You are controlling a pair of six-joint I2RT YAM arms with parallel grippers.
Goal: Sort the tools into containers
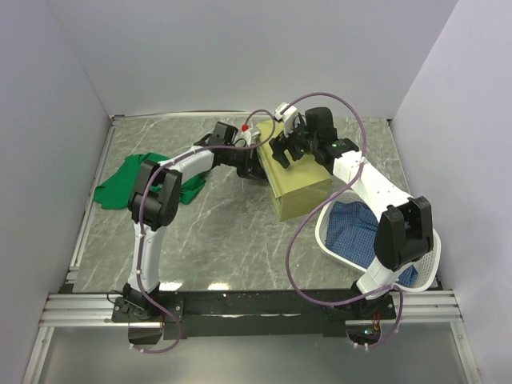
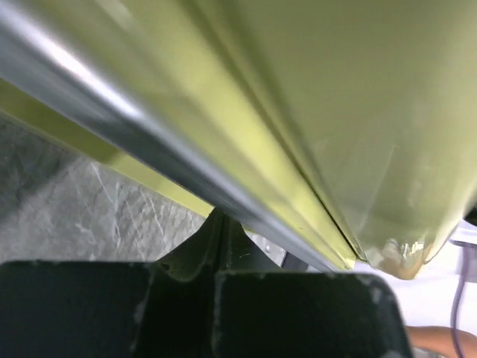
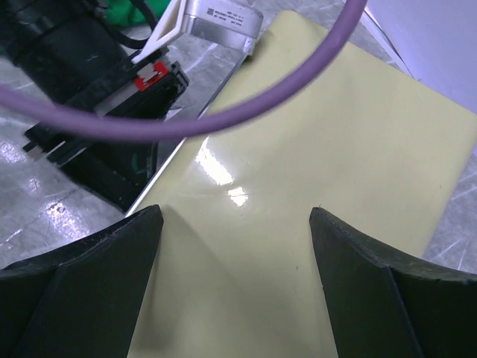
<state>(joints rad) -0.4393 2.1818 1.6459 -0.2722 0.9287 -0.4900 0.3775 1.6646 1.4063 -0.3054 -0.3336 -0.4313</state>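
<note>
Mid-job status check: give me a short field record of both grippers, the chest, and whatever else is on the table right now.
left gripper: shut, tight against the chest's left side
right gripper: open, empty, jaws wide above the chest's top
chest: olive-yellow, mid-table, between the two arms
tools: none in view
green cloth: crumpled, left of the chest, apart from it
basket: white, right near side, holds a blue checked cloth
table: grey marbled top

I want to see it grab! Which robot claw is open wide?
The right claw, spread wide over the olive-yellow chest. The left claw is shut beside the chest.
</note>
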